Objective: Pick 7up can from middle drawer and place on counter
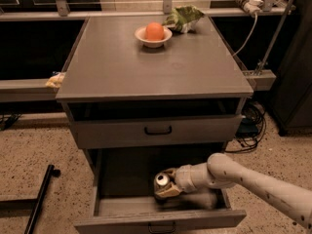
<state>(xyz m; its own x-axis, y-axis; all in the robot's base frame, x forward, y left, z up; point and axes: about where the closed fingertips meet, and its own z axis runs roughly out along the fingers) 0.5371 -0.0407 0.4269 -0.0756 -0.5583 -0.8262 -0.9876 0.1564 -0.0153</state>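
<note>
The middle drawer (156, 219) is pulled open at the bottom of the grey cabinet. The 7up can (161, 181) stands upright inside it, silver lid showing. My gripper (165, 182) reaches in from the right on a pale arm, with one finger behind the can and one tan finger (169, 191) in front of it, so the fingers sit around the can. The counter (156, 62) is the flat grey top above.
A bowl with an orange (154, 33) and a crumpled green bag (184, 18) sit at the back of the counter. A closed grey drawer front (157, 130) lies above the open drawer. Cables (251, 126) hang at the right; a black bar (40, 199) lies on the floor at the left.
</note>
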